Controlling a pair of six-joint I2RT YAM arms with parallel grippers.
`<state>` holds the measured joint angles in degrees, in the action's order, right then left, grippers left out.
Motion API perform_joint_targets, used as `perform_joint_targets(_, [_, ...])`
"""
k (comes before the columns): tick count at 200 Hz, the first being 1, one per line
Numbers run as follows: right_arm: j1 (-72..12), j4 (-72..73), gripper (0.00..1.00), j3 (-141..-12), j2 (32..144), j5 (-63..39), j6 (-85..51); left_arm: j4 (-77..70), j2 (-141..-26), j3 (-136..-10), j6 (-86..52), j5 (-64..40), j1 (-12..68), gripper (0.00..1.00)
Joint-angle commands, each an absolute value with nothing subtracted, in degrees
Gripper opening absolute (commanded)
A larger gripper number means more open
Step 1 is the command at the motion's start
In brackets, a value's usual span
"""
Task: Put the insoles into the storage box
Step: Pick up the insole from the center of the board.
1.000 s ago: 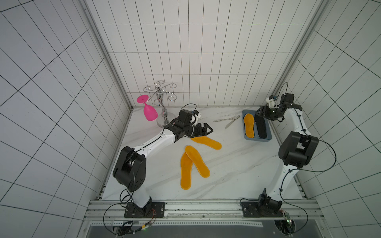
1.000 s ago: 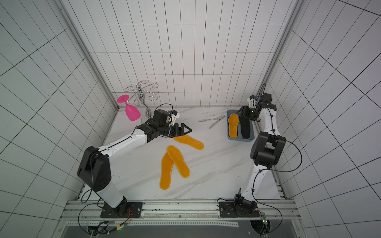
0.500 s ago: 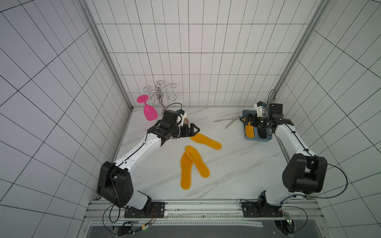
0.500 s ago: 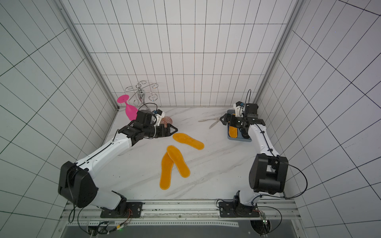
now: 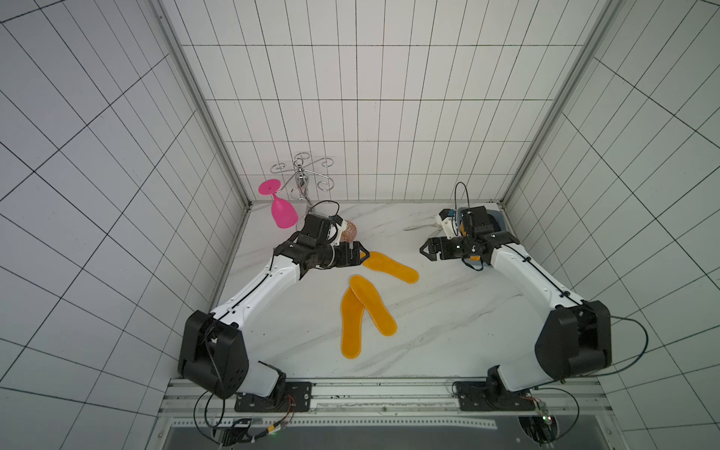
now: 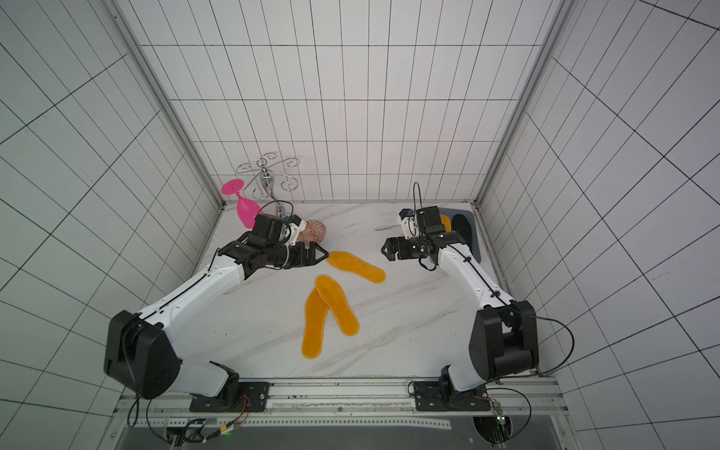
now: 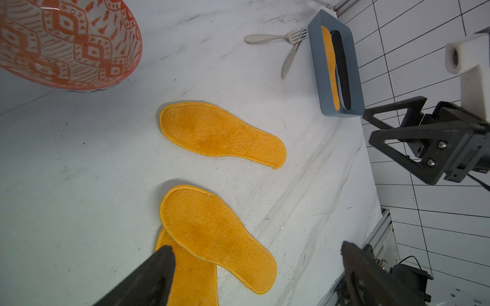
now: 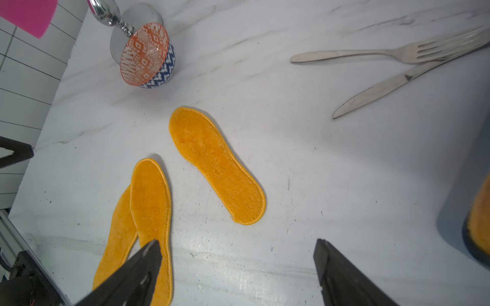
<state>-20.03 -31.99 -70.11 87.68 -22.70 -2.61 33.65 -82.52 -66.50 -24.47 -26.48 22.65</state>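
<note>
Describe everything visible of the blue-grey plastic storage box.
The shallow blue-grey rectangular plastic storage box has thin upright walls, rounded corners and no lid. It sits flat on the white marble table, in its far corner on the robot's right. Inside lie an orange-yellow fuzzy insole and a black insole, lengthwise, side by side. A steel fork points its tines at the outer wall; whether they touch is unclear.

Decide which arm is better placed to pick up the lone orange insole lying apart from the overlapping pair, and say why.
Probably the left: the left gripper is open with its tips at the end of the lone insole. The right gripper is open too, but farther off, nearer the storage box.
</note>
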Motion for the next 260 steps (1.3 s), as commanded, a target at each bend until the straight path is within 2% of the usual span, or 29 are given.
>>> perform_joint_targets(1, [-23.46, -35.51, 0.88, -72.16, 90.29, -19.07, -0.36, 34.54, -80.72, -65.54, -23.48, -25.35, 22.39, 0.99])
perform_joint_targets(65, [-30.99, -37.66, 0.63, -83.25, 105.76, -14.89, 4.80, 34.54, -78.75, -63.30, -23.92, -24.66, 22.38, 0.99])
perform_joint_targets(108, [-31.79, -40.89, 0.53, -93.09, 116.61, -12.43, 8.11, 34.38, -77.33, -61.97, -24.33, -24.26, 22.32, 0.99])
perform_joint_targets(223, [-32.43, -47.11, 0.46, -105.98, 132.13, -13.85, 10.70, 33.77, -76.83, -60.90, -24.69, -24.66, 22.24, 0.99])
perform_joint_targets(260, [-33.53, -49.65, 0.31, -108.44, 135.86, -11.34, 12.17, 33.30, -77.25, -60.81, -25.05, -25.29, 22.24, 0.99])
